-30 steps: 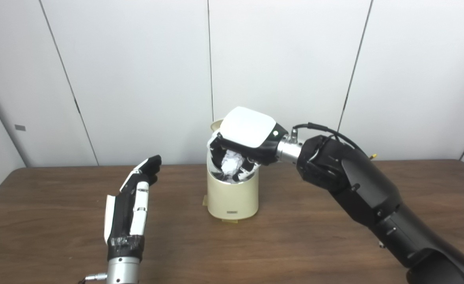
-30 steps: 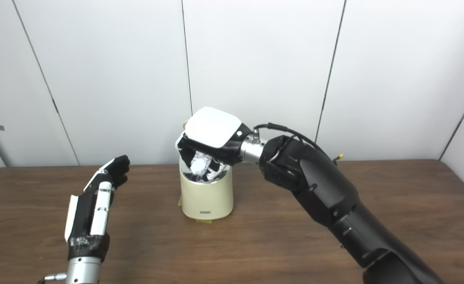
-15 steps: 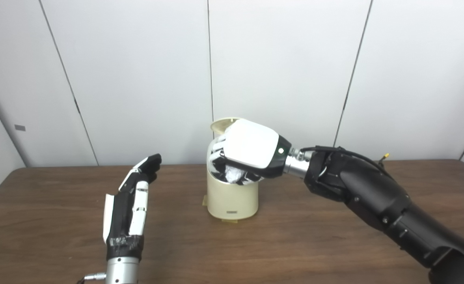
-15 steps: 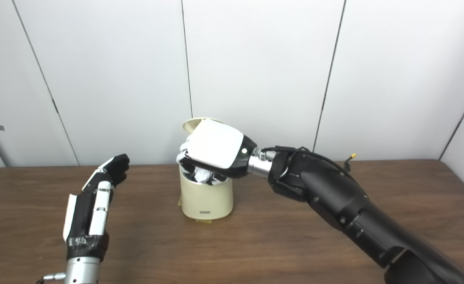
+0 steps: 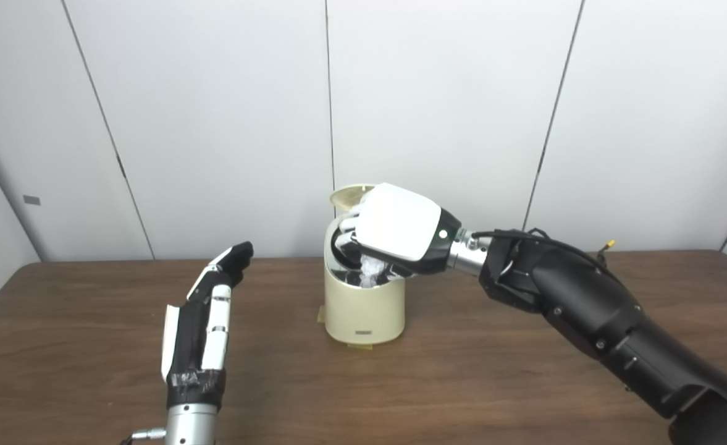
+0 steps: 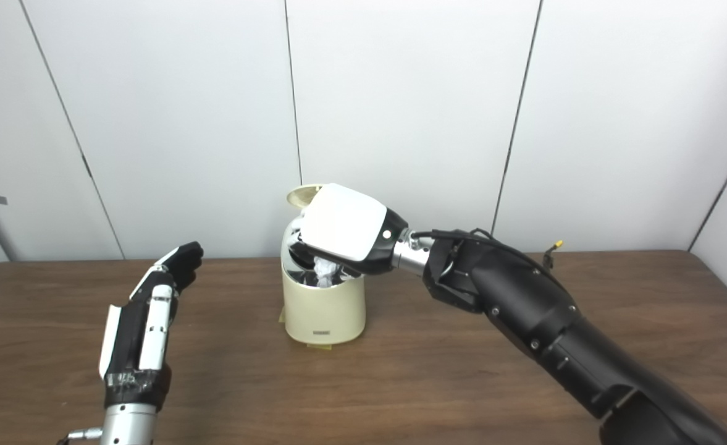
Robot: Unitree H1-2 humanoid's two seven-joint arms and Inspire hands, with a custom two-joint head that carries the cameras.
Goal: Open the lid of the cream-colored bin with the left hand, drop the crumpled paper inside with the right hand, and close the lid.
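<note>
My right hand (image 5: 400, 225), frame centre, over bin (image 5: 364, 306) mouth; paper (image 5: 372, 269) directly beneath, grip indiscernible. Left hand (image 5: 205, 321) lower left, fingers spread, empty; lid (image 5: 349, 194) upright behind.

wooden table (image 5: 524, 371) — cream-colored bin (image 5: 364, 309) upright

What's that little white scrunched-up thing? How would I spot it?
Start at the brown wooden table and find the cream-colored bin at its middle, lid tipped up behind. Just inside the bin's mouth, under the right hand, sits the crumpled paper. It is the only wrinkled white thing; the hand's shell is smooth.
</note>
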